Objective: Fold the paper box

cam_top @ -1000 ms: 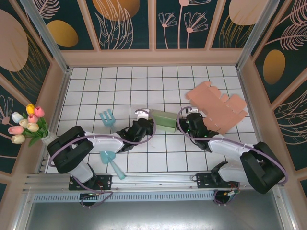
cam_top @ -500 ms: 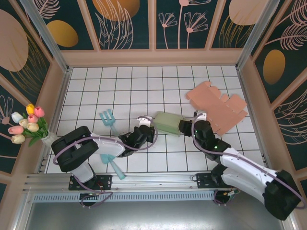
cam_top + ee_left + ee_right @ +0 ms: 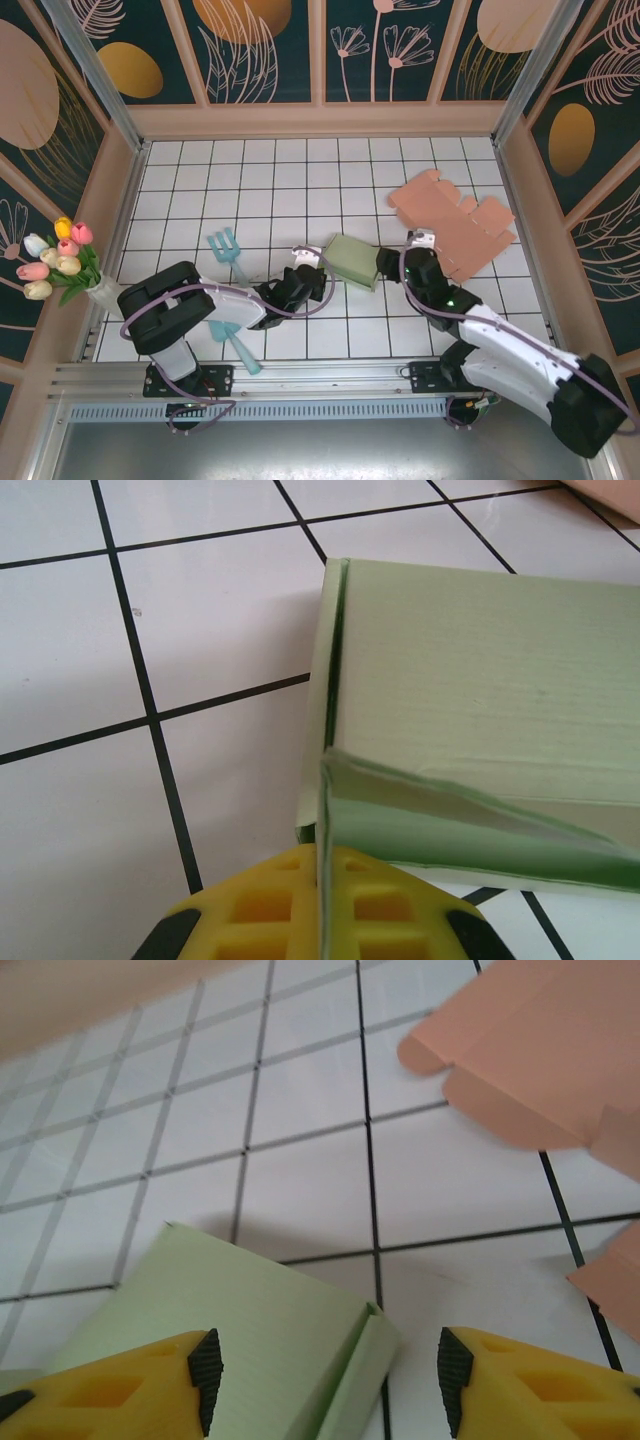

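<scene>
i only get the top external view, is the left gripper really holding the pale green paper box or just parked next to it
observer: holding. The left wrist view shows the left gripper shut, with a thin flap of the pale green paper box pinched between its yellow pads.
operator: ok and the right gripper, gripping too
observer: no. The right wrist view shows the right gripper open, jaws wide apart, with the box's corner in the gap and bare white tile on the other side.
operator: is that flap folded flat yet
observer: not yet. In the left wrist view it angles away from the box body.
</scene>
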Robot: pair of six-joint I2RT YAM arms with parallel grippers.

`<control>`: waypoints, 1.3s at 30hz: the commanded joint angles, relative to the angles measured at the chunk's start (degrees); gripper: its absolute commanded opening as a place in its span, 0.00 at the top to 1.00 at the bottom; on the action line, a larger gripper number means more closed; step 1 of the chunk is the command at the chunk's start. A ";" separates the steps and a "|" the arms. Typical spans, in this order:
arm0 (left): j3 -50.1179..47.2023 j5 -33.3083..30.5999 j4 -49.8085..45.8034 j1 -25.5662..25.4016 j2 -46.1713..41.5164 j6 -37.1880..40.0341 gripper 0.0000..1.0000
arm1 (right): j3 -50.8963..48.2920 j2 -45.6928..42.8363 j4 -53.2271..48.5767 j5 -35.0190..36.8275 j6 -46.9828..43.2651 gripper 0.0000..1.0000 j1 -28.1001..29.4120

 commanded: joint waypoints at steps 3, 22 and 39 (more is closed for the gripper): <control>0.78 -0.94 -2.40 -0.57 0.06 0.98 1.00 | 3.79 10.83 3.93 3.35 -1.44 0.36 0.37; -7.94 -6.19 -12.45 -0.68 -26.26 -5.69 0.64 | 1.32 19.90 9.10 4.48 -1.06 0.36 0.13; 3.90 -9.46 -19.59 -0.06 -22.71 -3.11 0.50 | -0.17 20.74 10.67 10.11 -1.26 0.37 4.34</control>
